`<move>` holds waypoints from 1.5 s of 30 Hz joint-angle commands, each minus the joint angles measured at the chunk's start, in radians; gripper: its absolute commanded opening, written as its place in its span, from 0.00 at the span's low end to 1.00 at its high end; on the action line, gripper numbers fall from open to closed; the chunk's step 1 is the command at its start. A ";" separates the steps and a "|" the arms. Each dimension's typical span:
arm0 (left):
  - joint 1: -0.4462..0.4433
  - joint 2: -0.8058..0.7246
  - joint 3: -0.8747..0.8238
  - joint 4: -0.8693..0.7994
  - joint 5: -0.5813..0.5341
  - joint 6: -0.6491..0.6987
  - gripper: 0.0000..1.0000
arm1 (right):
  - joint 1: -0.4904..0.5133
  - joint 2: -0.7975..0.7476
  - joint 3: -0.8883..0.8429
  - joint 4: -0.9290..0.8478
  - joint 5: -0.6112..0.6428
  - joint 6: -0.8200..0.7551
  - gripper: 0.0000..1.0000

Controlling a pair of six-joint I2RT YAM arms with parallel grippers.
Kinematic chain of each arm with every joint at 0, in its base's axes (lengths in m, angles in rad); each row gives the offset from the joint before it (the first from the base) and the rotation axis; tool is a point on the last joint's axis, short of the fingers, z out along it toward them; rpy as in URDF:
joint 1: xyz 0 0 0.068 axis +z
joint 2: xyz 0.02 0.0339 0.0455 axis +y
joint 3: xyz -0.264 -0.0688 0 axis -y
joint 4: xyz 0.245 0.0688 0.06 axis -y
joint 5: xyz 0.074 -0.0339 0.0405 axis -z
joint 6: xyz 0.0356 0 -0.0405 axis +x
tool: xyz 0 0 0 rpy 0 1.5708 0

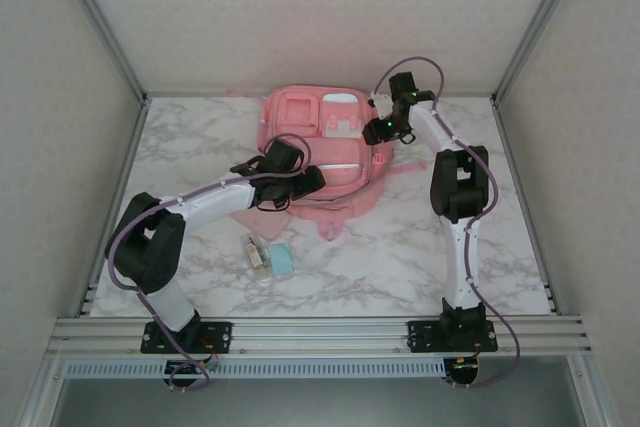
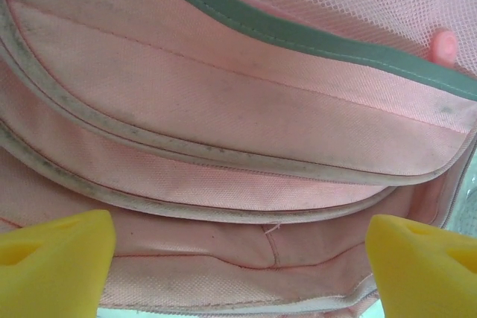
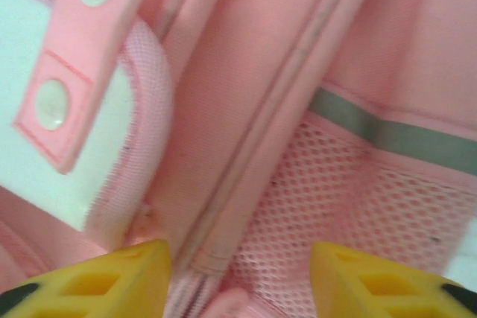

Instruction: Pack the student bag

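Note:
The student bag [image 1: 345, 185], a big pink backpack, lies flat at the back middle of the marble table. My left gripper [image 1: 312, 180] hovers over its near left part. In the left wrist view this gripper [image 2: 238, 266] is open, its yellow fingertips [image 2: 56, 258] wide apart over the bag's piped seams [image 2: 246, 109]. My right gripper [image 1: 383, 130] sits at the bag's right side. In the right wrist view it [image 3: 238, 281] is open above the zip line and mesh side pocket [image 3: 350, 199] of the bag [image 3: 246, 72]. A pink zip pull [image 3: 227, 307] lies between the fingers, untouched.
On the table in front of the bag lie a small bottle [image 1: 256, 253] and a light blue flat thing [image 1: 281, 260]. Metal frame posts and padded walls close in the table on three sides. A rail [image 1: 320, 332] runs along the near edge.

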 commanded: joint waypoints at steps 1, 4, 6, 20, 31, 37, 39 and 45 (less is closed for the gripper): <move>0.005 -0.034 -0.016 -0.015 -0.024 -0.008 0.87 | 0.009 0.027 -0.020 -0.021 -0.139 0.072 0.47; 0.007 -0.035 -0.028 -0.007 -0.037 -0.008 0.87 | 0.009 -0.017 -0.123 0.041 -0.171 0.100 0.46; 0.008 -0.027 -0.034 -0.001 -0.044 -0.009 0.87 | 0.009 -0.037 -0.176 0.058 -0.159 0.114 0.47; 0.027 0.042 0.008 0.045 -0.076 -0.003 0.87 | 0.011 -0.214 -0.419 0.120 -0.378 0.211 0.43; 0.037 0.121 0.068 0.068 -0.043 0.000 0.87 | 0.011 -0.205 -0.443 0.151 -0.329 0.226 0.17; 0.036 0.116 0.058 0.063 -0.045 0.006 0.87 | 0.010 -0.172 -0.399 0.149 -0.256 0.237 0.31; 0.037 0.120 0.055 0.065 -0.044 0.005 0.87 | 0.010 -0.153 -0.380 0.158 -0.241 0.256 0.31; 0.036 0.140 0.049 0.103 -0.046 -0.016 0.86 | 0.010 -0.184 -0.409 0.222 -0.226 0.308 0.03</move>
